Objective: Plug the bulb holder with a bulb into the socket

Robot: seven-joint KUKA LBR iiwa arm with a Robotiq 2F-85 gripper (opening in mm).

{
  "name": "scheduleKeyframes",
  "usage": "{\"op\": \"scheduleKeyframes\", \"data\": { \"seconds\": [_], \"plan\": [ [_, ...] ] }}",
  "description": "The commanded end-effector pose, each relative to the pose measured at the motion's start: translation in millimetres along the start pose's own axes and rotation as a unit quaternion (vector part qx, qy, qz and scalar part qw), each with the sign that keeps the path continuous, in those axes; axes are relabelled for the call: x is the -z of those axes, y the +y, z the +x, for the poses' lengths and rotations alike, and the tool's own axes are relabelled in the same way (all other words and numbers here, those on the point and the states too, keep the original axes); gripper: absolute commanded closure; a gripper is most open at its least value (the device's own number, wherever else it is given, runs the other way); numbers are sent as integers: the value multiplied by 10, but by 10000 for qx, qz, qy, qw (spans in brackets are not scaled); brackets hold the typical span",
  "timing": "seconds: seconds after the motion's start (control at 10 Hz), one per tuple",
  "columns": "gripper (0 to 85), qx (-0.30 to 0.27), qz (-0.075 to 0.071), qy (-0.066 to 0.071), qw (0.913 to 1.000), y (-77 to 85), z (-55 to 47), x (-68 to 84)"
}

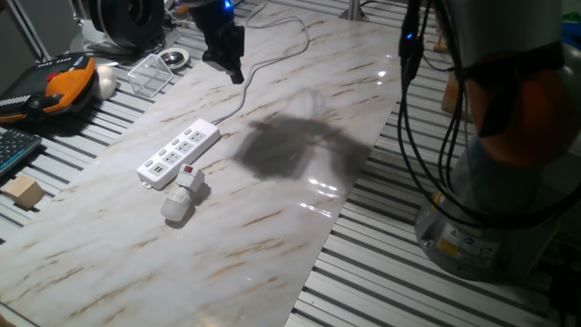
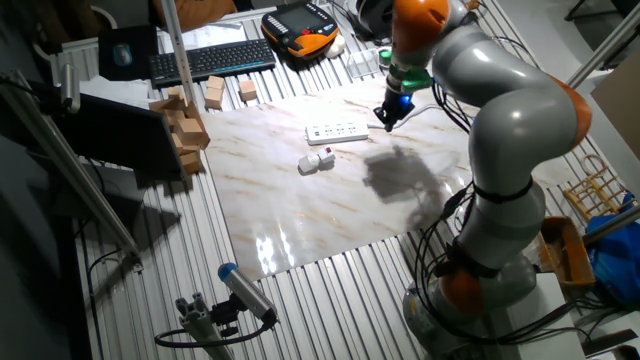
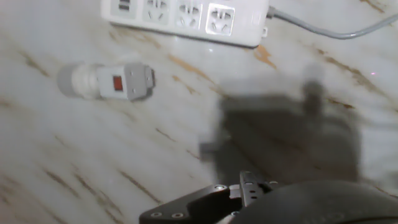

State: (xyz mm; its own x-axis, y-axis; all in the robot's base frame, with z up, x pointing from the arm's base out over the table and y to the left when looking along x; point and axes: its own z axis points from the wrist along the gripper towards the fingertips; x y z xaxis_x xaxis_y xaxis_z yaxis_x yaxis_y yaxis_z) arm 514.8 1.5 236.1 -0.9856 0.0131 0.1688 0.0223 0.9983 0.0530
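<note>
The socket, a long white power strip (image 1: 179, 153), lies on the marble board with its grey cord (image 1: 272, 56) running to the back. The white bulb holder (image 1: 189, 176) with a red switch lies on its side just in front of the strip, unplugged, joined to the frosted bulb (image 1: 175, 208). My gripper (image 1: 236, 73) hangs above the cord, beyond the strip's cord end, holding nothing. The hand view shows the strip (image 3: 186, 15), holder (image 3: 127, 81) and bulb (image 3: 74, 79) ahead. The fingers show at the bottom. The other fixed view shows the gripper (image 2: 388, 118) right of the strip (image 2: 337, 131).
A clear plastic box (image 1: 150, 73), an orange pendant (image 1: 59, 86) and a wooden block (image 1: 23, 193) lie left of the board. A keyboard (image 2: 210, 58) and stacked wooden blocks (image 2: 185, 130) stand beyond it. The arm's base (image 1: 508, 182) stands at the right.
</note>
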Motion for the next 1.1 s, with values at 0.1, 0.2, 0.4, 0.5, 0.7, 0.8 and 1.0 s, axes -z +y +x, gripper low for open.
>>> {"op": "scheduleKeyframes", "data": {
  "seconds": [0.1,0.2,0.4,0.5,0.7,0.8,1.0],
  "plan": [
    [850,-1121,-226,55,9934,-4,0,-2],
    [850,-1435,-175,38,9895,-4,0,-2],
    [850,-2348,-374,-113,9713,235,-90,-32],
    [850,-2524,-334,-206,9668,343,-133,-101],
    [850,-2828,-410,-140,9582,497,-244,-232],
    [850,-3087,-480,-88,9499,595,-268,-317],
    [850,-3450,-408,-249,9374,684,-244,-386]
  ]
}}
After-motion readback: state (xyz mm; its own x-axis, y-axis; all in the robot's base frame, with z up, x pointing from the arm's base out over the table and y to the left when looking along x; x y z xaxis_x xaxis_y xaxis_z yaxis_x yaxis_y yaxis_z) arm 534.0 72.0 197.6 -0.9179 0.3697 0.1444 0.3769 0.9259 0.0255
